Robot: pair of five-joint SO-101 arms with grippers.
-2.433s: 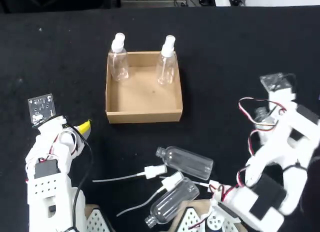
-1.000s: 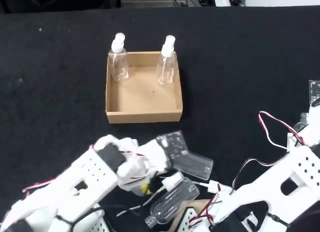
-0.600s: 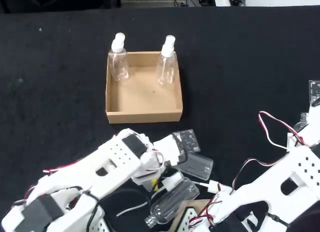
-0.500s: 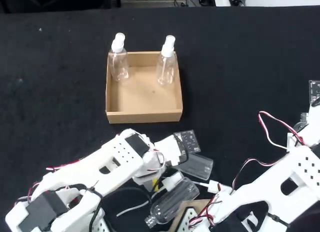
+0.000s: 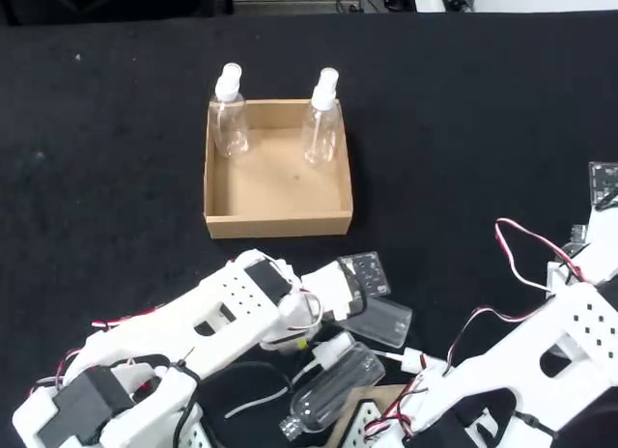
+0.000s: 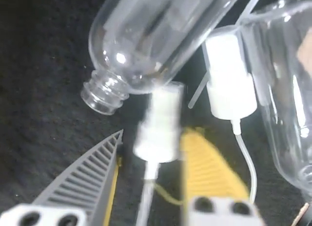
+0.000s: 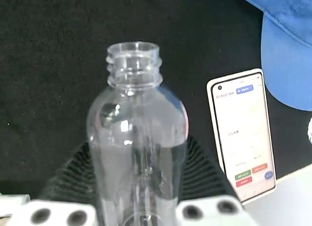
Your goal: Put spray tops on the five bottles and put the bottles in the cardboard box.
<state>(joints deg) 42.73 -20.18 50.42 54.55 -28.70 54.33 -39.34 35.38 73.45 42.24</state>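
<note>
In the left wrist view my left gripper (image 6: pixel 155 141) is open, with a white spray top (image 6: pixel 158 131) between its grey finger and its yellow finger (image 6: pixel 202 162). The yellow one touches the top. A clear uncapped bottle (image 6: pixel 156 46) lies just beyond, and a second spray top (image 6: pixel 229 84) lies beside it. In the high view that arm reaches over the two lying bottles (image 5: pixel 379 321) (image 5: pixel 333 392). My right gripper (image 7: pixel 139 179) is shut on an upright uncapped bottle (image 7: pixel 139 133). The cardboard box (image 5: pixel 278 222) holds two capped bottles (image 5: pixel 230 120) (image 5: pixel 322 125).
A phone (image 7: pixel 243 133) and a blue cap (image 7: pixel 287 41) lie on the black table beyond the right gripper. The right arm (image 5: pixel 541 351) stands at the table's right front corner. Open black tabletop (image 5: pixel 463 129) surrounds the box.
The left arm swung from the left edge to the table's middle front and came down over the spray tops; lately it hardly shifted. The right arm drew off to the right.
</note>
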